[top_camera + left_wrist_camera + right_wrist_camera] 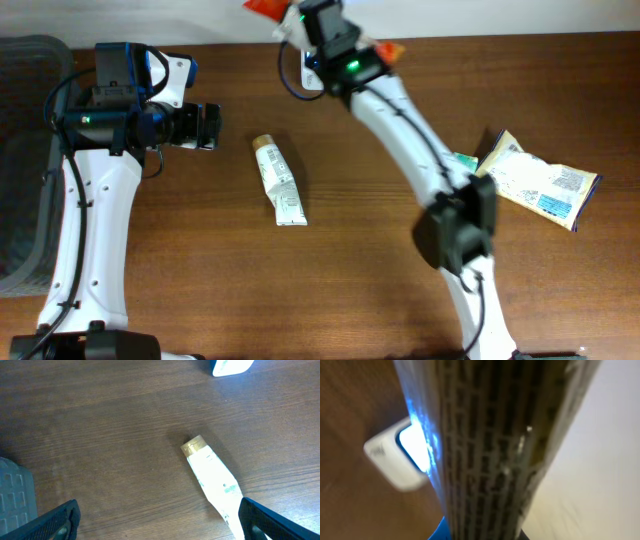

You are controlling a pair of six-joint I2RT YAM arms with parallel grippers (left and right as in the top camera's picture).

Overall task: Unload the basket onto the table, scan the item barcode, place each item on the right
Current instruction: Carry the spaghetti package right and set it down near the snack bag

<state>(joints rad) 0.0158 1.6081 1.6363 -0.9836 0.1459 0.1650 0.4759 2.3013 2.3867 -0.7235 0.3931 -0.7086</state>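
– Up at the far edge of the table (350, 300), what is written on the packet (266, 8)?
– Nothing I can read. The right gripper (298, 22) is clamped on it and holds it off the wood. From above an orange-red end shows on each side of the gripper, one cut off by the top of the frame. In the right wrist view it fills the middle as a dark, crinkled band with fine stripes (blurred, too close to focus), and I can't make out a barcode.
– And the scanner (395, 460)?
– It's a white block with a window glowing blue, just past the packet's left edge in that wrist view. The packet hides its right part, and I cannot tell whether the two touch.
– Any labels elsewhere?
– A white tube (279, 182) with a gold cap lies flat mid-table, its print too small to read. On the right lies a white and yellow pouch (545, 182) with blue patches, its lettering just as illegible. A green packet (462, 160) beside it is partly hidden by the right arm.
– The other arm?
– The left gripper (206, 127) hovers left of the tube, jaws spread wide with nothing between them. A grey bin (25, 160) sits at the table's left edge, cut off by the frame.
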